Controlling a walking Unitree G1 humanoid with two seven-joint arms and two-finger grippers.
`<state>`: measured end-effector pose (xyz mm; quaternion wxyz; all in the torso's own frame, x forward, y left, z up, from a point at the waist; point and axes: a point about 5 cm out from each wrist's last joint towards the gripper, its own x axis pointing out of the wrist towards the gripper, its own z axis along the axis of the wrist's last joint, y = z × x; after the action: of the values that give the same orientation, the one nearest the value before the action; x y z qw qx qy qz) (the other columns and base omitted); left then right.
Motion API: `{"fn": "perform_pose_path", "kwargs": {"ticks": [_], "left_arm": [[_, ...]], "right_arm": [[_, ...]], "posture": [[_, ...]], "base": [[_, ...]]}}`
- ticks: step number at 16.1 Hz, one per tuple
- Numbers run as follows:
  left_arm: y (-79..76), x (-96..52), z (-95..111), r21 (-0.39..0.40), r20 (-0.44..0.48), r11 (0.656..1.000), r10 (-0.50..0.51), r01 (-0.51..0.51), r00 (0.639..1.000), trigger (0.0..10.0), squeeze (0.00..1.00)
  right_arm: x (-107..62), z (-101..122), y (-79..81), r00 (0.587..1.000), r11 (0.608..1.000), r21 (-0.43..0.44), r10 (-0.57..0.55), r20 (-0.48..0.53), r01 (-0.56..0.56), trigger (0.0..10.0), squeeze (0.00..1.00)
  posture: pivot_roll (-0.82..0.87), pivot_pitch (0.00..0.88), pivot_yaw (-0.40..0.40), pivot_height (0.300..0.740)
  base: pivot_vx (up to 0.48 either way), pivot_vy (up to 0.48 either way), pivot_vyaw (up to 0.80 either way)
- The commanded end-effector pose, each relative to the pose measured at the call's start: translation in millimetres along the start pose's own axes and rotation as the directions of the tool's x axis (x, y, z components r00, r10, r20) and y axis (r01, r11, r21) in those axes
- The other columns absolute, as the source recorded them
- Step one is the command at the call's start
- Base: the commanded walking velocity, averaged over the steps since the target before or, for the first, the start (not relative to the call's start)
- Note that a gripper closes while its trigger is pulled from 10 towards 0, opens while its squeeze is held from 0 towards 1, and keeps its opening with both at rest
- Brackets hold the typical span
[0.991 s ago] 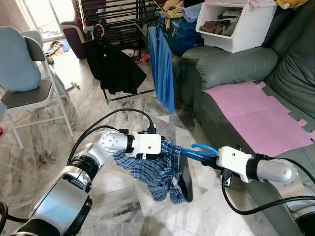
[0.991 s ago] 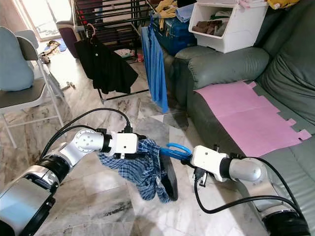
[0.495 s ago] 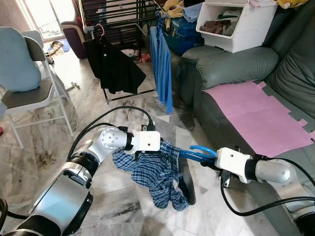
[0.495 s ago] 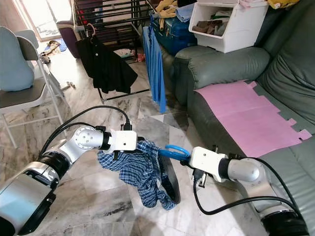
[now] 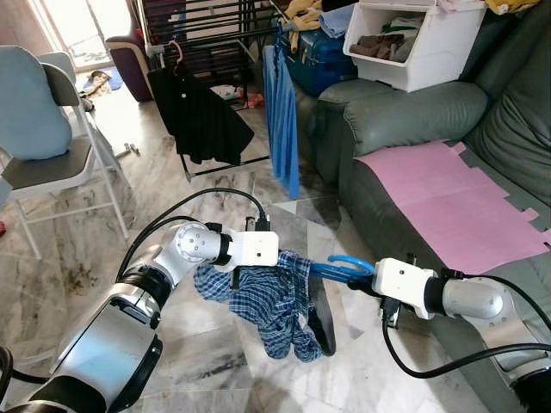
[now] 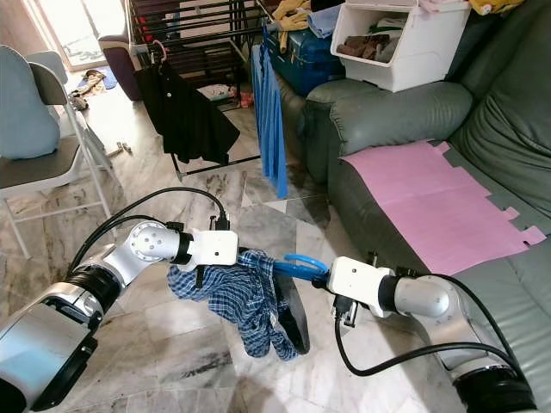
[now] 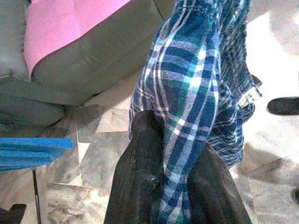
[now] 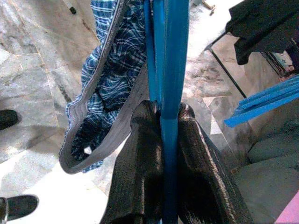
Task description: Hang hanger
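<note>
Our right gripper (image 8: 163, 116) clamps the blue hanger (image 8: 169, 60), and our left gripper (image 7: 168, 154) pinches the plaid shorts (image 5: 271, 297) draped over it. We hold both above the marble floor (image 5: 198, 344), beside the green sofa (image 5: 387, 112). Well apart stands the drying rack (image 5: 207, 34) with a black garment (image 5: 198, 116).

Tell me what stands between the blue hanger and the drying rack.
Open marble floor lies ahead of the blue hanger held in the right pincer. At the drying rack, a black garment and blue garment already hang.
</note>
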<state>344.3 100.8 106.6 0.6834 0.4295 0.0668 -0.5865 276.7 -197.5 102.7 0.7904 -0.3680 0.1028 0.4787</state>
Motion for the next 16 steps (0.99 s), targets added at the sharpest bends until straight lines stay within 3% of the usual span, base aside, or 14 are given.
{"fn": "perform_pose_path", "kwargs": {"ticks": [1,3,4,8,16], "left_arm": [[5.0,-5.1,-2,-0.007,-0.019,1.0,0.008,-0.008,1.0,0.0,0.0],[5.0,-5.5,-3,-0.009,-0.019,1.0,0.01,-0.01,1.0,0.0,0.0],[4.2,-6.4,-4,-0.019,-0.018,1.0,0.009,-0.009,1.0,0.0,0.0],[-4.3,-10.8,-15,-0.069,-0.039,0.997,-0.023,0.021,0.999,0.0,0.0],[-18.0,-28.3,-41,-0.146,-0.107,0.989,-0.024,0.008,0.994,0.0,0.0]], "right_arm": [[2.2,9,-5.6,0.999,0.999,-0.034,-0.012,0.038,0.014,10.0,0.0],[2.5,8,-5.7,0.999,0.999,-0.033,-0.015,0.037,0.016,10.0,0.0],[2.6,7,-5.6,0.999,1.0,-0.025,-0.014,0.036,0.015,10.0,1.0],[-4.9,2,-9.9,0.999,0.999,-0.032,0.039,-0.013,-0.04,10.0,1.0],[-35.5,3,-47.0,0.999,1.0,0.01,-0.01,-0.044,0.01,10.0,1.0]], "posture": [[-0.17,0.0,0.073,0.74],[-0.17,0.0,0.073,0.74],[-0.17,0.0,0.072,0.74],[-0.17,0.0,0.073,0.74],[-0.17,0.0,0.067,0.74]], "base": [[0.0,0.0,0.0],[0.0,0.0,0.0],[0.0,0.0,0.0],[0.0,0.0,0.0],[0.0,0.0,0.0]]}}
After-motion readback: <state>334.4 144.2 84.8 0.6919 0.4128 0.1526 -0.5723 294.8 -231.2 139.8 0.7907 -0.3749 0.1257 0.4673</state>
